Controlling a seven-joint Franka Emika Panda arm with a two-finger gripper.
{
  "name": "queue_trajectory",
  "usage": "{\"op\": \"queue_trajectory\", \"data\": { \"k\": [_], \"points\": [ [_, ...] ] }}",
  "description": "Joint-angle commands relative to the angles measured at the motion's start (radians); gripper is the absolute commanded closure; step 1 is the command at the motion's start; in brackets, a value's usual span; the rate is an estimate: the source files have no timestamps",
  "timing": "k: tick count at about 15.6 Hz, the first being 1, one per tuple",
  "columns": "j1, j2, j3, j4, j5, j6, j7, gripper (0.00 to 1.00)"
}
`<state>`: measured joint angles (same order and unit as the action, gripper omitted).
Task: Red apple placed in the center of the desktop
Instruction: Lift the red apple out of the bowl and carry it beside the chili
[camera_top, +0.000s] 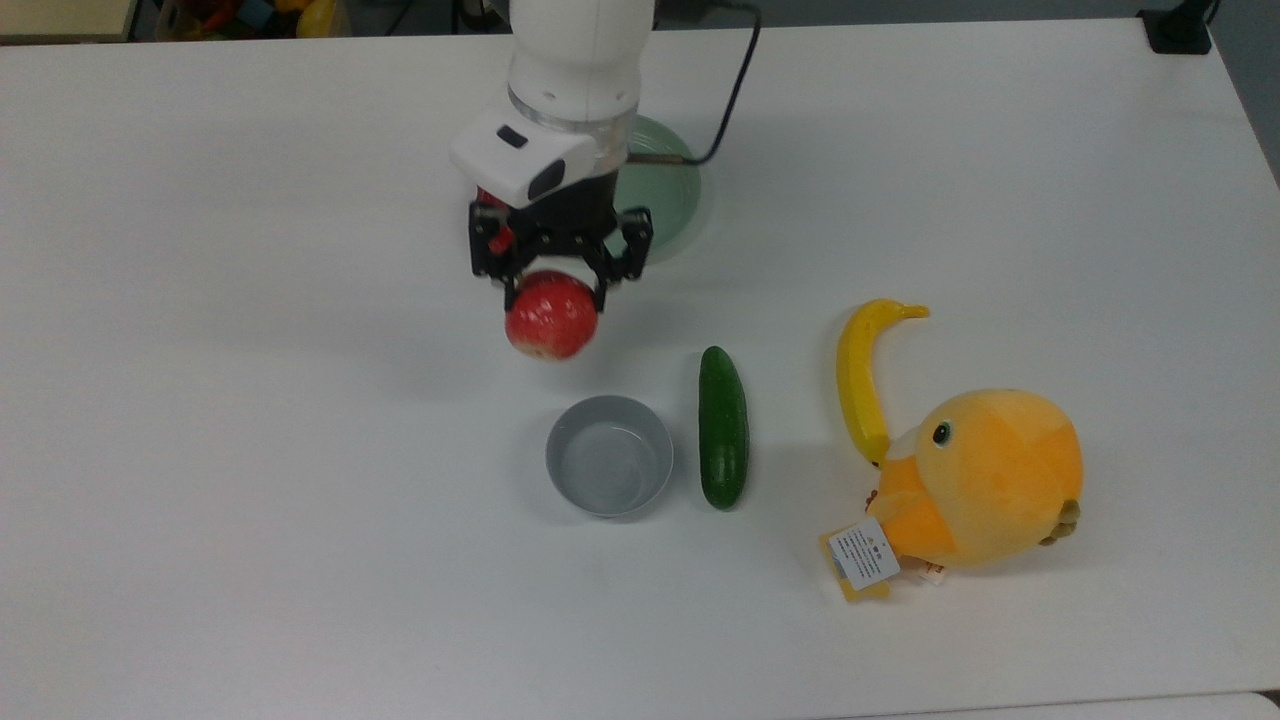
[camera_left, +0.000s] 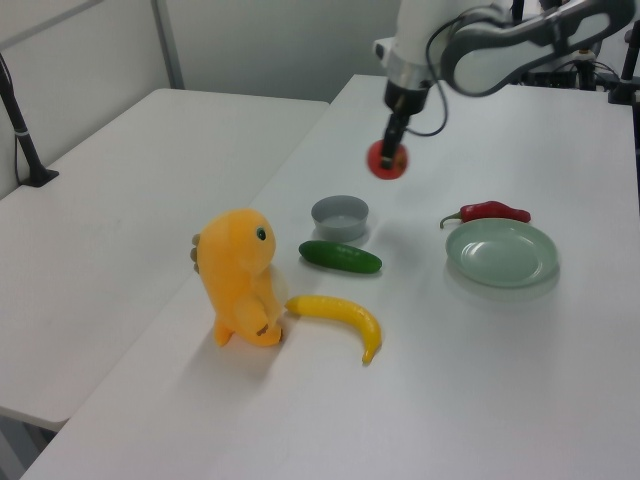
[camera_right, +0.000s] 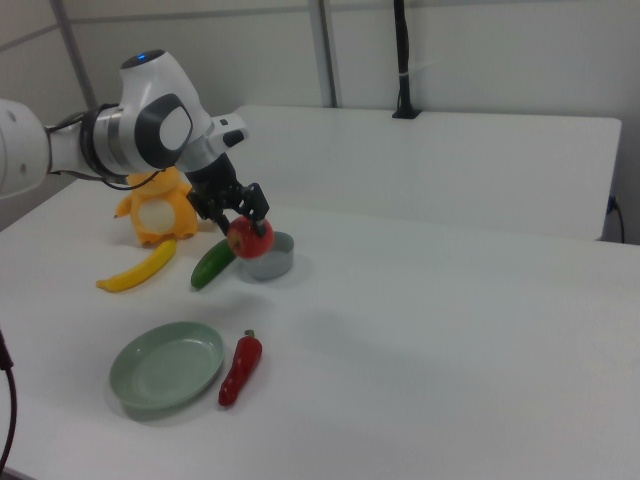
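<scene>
While the tool (camera_top: 552, 285) is gripping the red apple (camera_top: 551, 315) from above, its black fingers closed on the fruit's upper sides, the apple is hanging clear of the counter (camera_top: 250, 420), above bare white surface between the grey bowl (camera_top: 609, 468) and the pale green plate (camera_top: 665, 200) in the top view. Judging by its look, the apple is firm, smooth-skinned and fairly light, so it is likely to roll once released; the pinch across its widest part near the stem end is suiting it, and it is wanting a low, gentle set-down. Around it, the cucumber (camera_top: 723, 427), banana (camera_top: 863, 375) and orange plush toy (camera_top: 985, 480) are lying on the top view's right, and the red chili pepper (camera_right: 238, 369) is resting just beside the plate. Another white table is standing behind in the side views
</scene>
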<state>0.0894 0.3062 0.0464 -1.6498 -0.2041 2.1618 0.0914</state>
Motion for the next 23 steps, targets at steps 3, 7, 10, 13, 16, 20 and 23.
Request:
{"op": "queue_trajectory", "data": {
  "k": [3,7,10,13,16,20,23],
  "points": [
    [-0.068,-0.14,0.003,-0.169,0.002,-0.16,-0.096,0.55],
    [-0.103,-0.154,-0.025,-0.249,-0.001,-0.161,-0.174,0.55],
    [-0.128,-0.136,-0.036,-0.271,-0.006,-0.166,-0.194,0.55],
    [-0.154,-0.102,-0.036,-0.269,-0.012,-0.165,-0.203,0.55],
    [-0.194,-0.064,-0.036,-0.268,-0.014,-0.163,-0.24,0.55],
    [-0.223,-0.059,-0.036,-0.24,-0.008,-0.128,-0.248,0.55],
    [-0.226,-0.055,-0.036,-0.24,-0.006,-0.085,-0.248,0.55]
  ]
}}
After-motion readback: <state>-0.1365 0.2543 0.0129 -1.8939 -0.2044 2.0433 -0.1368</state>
